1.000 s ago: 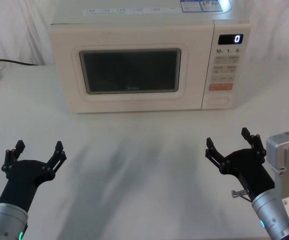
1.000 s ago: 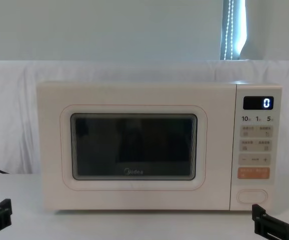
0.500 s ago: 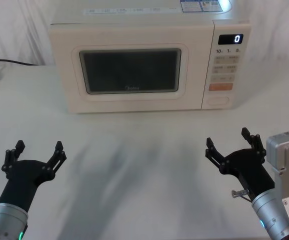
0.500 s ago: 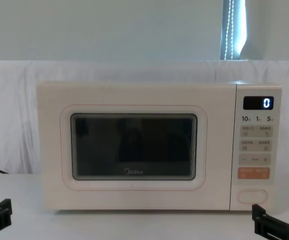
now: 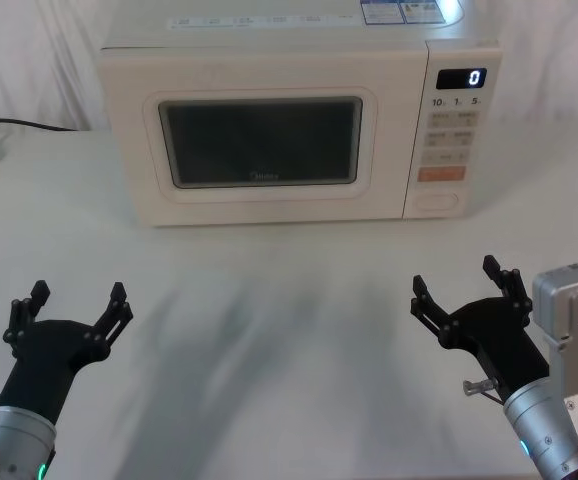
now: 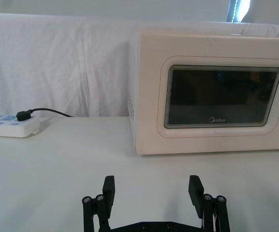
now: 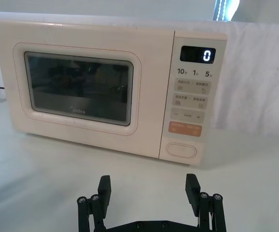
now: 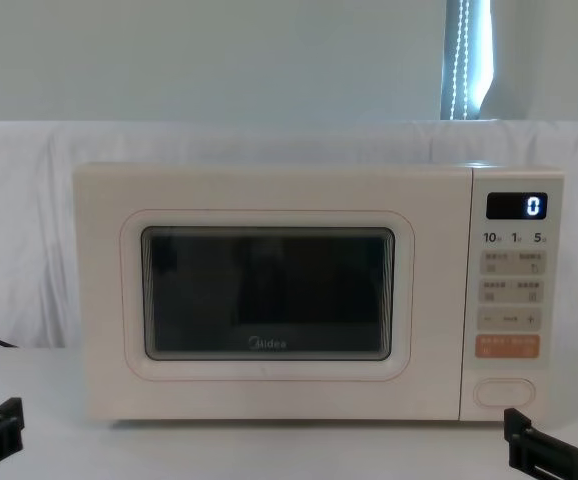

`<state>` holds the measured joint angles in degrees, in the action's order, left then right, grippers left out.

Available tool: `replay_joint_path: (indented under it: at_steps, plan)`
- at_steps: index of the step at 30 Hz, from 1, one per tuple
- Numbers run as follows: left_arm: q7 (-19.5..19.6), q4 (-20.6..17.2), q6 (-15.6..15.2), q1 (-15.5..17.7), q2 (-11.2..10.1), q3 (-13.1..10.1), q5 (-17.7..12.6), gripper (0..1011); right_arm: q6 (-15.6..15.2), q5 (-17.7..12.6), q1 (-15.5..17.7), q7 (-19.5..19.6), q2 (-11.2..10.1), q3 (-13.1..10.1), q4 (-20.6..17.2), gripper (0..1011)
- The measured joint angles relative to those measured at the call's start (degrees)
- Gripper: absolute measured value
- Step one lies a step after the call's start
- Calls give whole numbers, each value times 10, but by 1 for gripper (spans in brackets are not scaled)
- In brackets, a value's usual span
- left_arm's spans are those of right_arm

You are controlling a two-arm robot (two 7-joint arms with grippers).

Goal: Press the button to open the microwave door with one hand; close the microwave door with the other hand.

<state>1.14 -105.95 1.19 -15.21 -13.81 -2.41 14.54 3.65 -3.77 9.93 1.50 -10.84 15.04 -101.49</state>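
A cream microwave stands at the back of the table with its microwave door [image 5: 259, 155] [image 8: 269, 295] [image 6: 221, 99] [image 7: 76, 92] shut flush. The cream pill-shaped button [image 5: 437, 200] [image 8: 504, 393] [image 7: 181, 150] sits at the bottom of the control panel, under an orange key. My left gripper [image 5: 72, 305] [image 6: 151, 190] hovers open near the table's front left, well short of the door. My right gripper [image 5: 465, 283] [image 7: 148, 188] is open at the front right, roughly in line with the button and far from it. Nothing is between either pair of fingers.
A white power strip [image 6: 11, 126] with a black cable [image 5: 19, 126] lies left of the microwave. The white table [image 5: 289, 300] stretches bare between the grippers and the microwave. White cloth drapes behind.
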Motion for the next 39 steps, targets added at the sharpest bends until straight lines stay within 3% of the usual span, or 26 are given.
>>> replay_joint_path:
  at_steps: [34, 39]
  plan:
    - [0, 0, 0, 0, 0, 0, 0, 1001, 0, 0, 0, 0, 0, 0, 0, 1000]
    - [0, 0, 0, 0, 0, 0, 0, 1001, 0, 0, 0, 0, 0, 0, 0, 893]
